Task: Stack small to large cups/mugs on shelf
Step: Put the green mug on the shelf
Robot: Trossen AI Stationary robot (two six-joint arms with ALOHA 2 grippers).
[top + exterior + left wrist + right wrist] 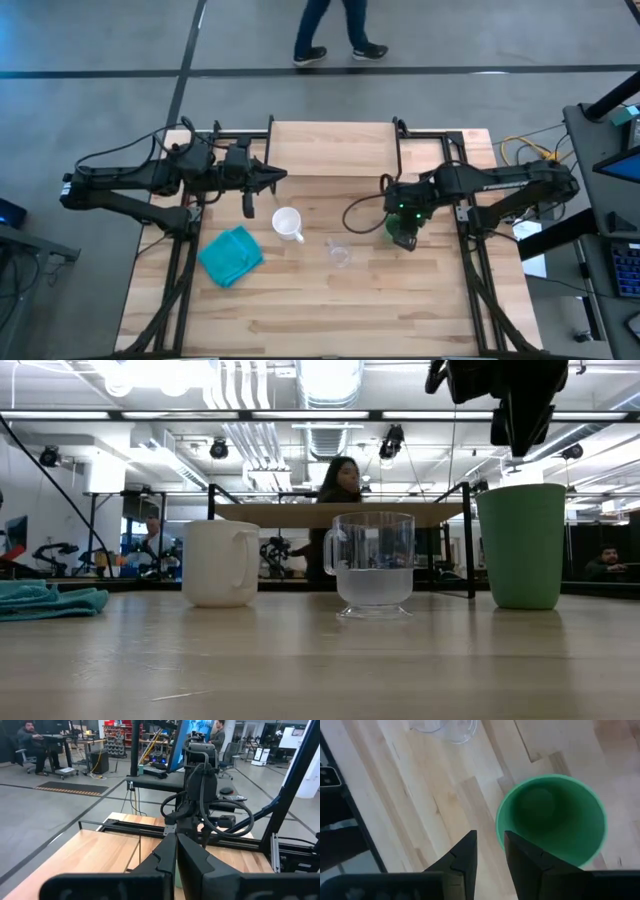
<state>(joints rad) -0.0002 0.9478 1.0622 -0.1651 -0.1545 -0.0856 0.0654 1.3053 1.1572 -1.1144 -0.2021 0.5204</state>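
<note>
Green cup on table, right gripper hovering above near rim, fingers narrowly parted, empty. Left gripper waits by the shelf's front left corner, closed. Next: descend, straddle wall, clamp.

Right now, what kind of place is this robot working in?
Probably an open robotics lab or workshop: exposed silver ceiling ducts, a person at a desk on bare concrete floor, and a black metal-framed wooden worktable with cabled arms.

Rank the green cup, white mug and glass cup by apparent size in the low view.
1. green cup, tallest.
2. white mug and glass cup: near alike; the glass reaches slightly higher, but may stand closer to the camera, so I won't rank them.
</note>
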